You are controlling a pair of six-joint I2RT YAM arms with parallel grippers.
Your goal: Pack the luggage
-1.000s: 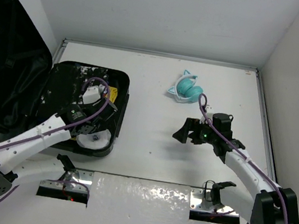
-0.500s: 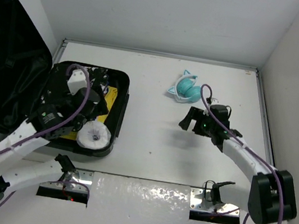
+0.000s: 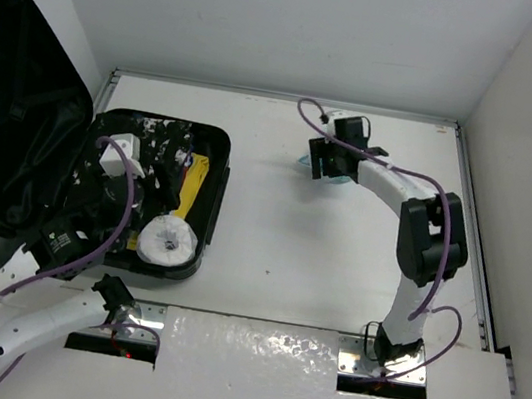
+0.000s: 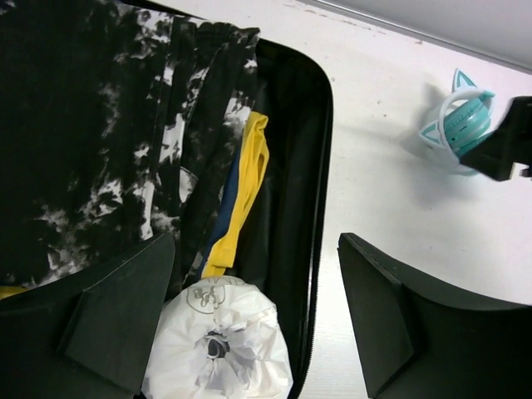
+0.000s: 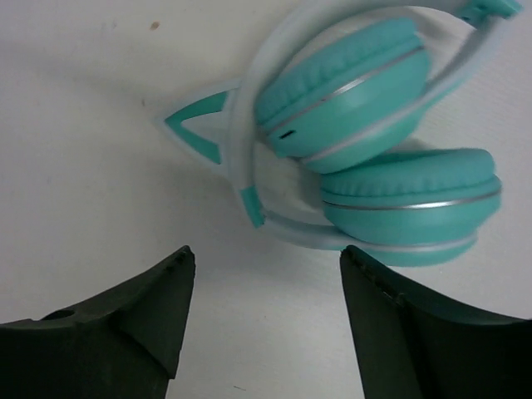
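Observation:
The luggage (image 3: 209, 186) lies open at the left, its lid (image 3: 12, 109) leaning against the wall. Inside lie a black-and-white garment (image 4: 91, 141), a yellow garment (image 4: 245, 191) and a white wrapped roll (image 3: 166, 240) (image 4: 218, 341). My left gripper (image 3: 145, 196) (image 4: 256, 241) hovers open and empty over the luggage's near right side, above the roll. Teal cat-ear headphones (image 5: 374, 166) (image 4: 461, 125) lie on the table at the far middle, mostly hidden in the top view. My right gripper (image 3: 325, 158) (image 5: 264, 253) is right at them, open, with its fingertips just short of the headband.
A white wall runs along the table's far edge, close behind the headphones. Another wall stands along the right edge. Two metal mounting plates (image 3: 377, 364) sit at the near edge.
The left gripper has drawn back from the roll, which stays in the luggage. The right arm has swung to the far side, reaching the headphones, and its jaws have narrowed somewhat.

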